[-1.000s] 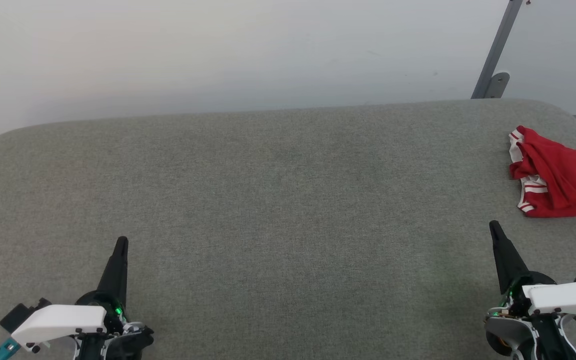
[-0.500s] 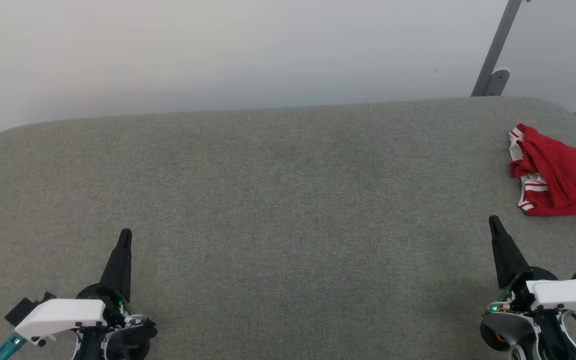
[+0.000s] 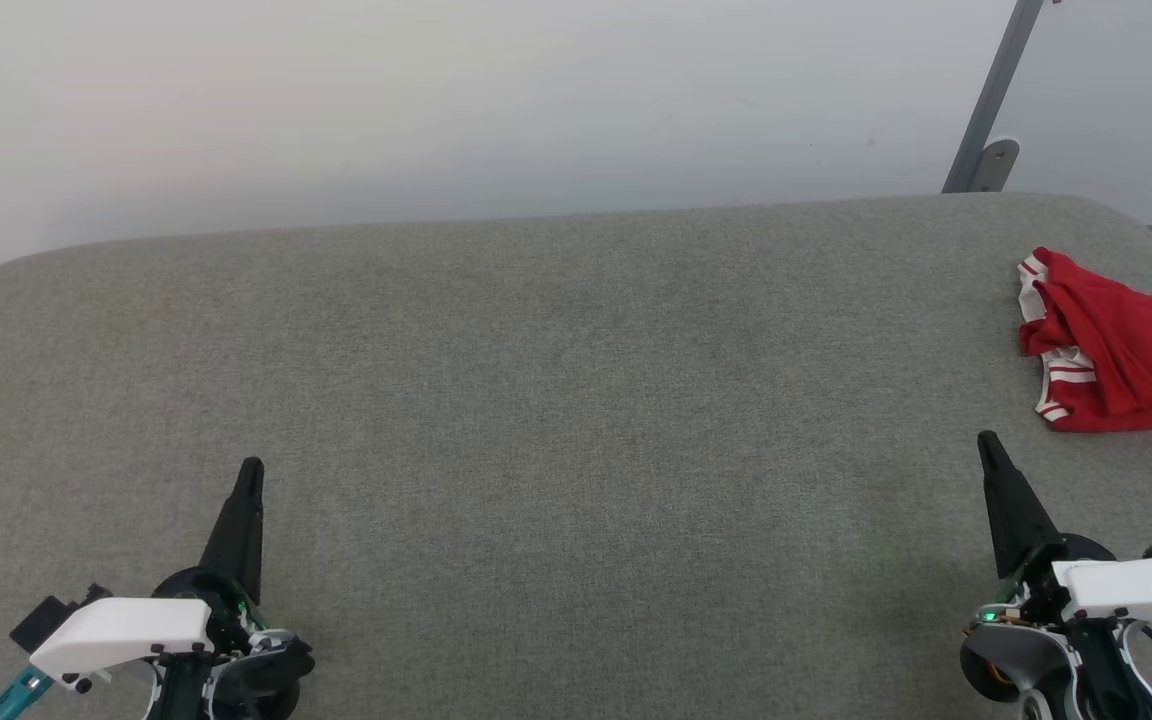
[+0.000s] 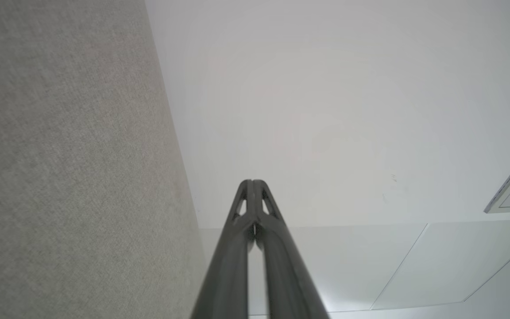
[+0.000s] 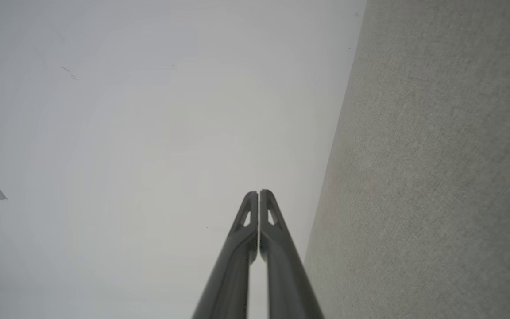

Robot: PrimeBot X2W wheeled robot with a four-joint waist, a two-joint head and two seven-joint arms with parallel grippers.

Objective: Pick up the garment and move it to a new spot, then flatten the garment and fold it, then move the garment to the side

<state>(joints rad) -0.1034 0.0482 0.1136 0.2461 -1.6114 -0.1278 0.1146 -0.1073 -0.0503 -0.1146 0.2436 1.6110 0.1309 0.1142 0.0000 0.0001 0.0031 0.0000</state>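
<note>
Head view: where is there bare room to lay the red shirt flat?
The whole middle of the grey fabric tabletop is bare, between the left hand and right hand, back to the far edge. Only the far right corner is taken, by the crumpled red white-striped shirt.

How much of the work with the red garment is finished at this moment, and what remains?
Done: nothing visibly. The garment lies bunched at the right edge of the grey surface, not flat and not folded. In hand: nothing; the left hand and right hand are both shut, empty, and apart from the garment. Left: pick it up, move it, flatten, fold, set it aside.
</note>
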